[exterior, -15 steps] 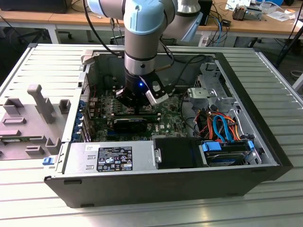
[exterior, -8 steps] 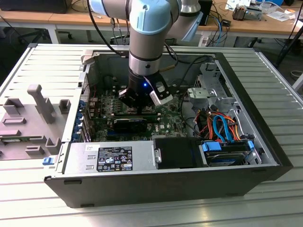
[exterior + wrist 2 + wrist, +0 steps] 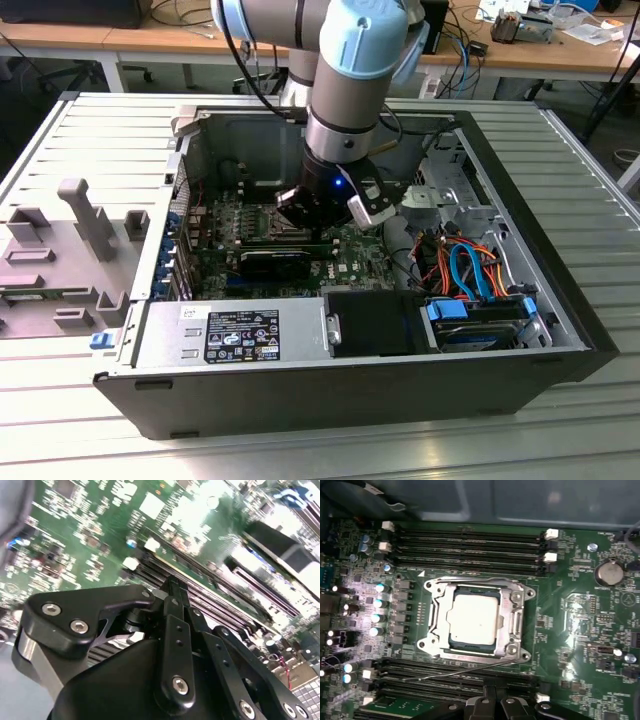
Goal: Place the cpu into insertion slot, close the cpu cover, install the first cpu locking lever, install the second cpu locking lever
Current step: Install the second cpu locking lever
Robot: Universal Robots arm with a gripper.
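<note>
First wrist view: silver-grey square cpu (image 3: 472,620) seated in dark metal-rimmed insertion slot (image 3: 436,592), silvery cpu cover (image 3: 512,617) closed over it. Thin wire lever (image 3: 455,672) lies alongside. Black tool (image 3: 492,705) just beside; grip state unclear.

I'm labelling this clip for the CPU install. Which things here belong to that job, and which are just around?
Part of the job:
- cpu, seated in the insertion slot
- cpu cover, closed over it
- thin locking lever, angled beside the socket
- hand, close to that lever

Just around:
- memory slots
- coin battery
- hard drive
- grey fixture tray
</note>
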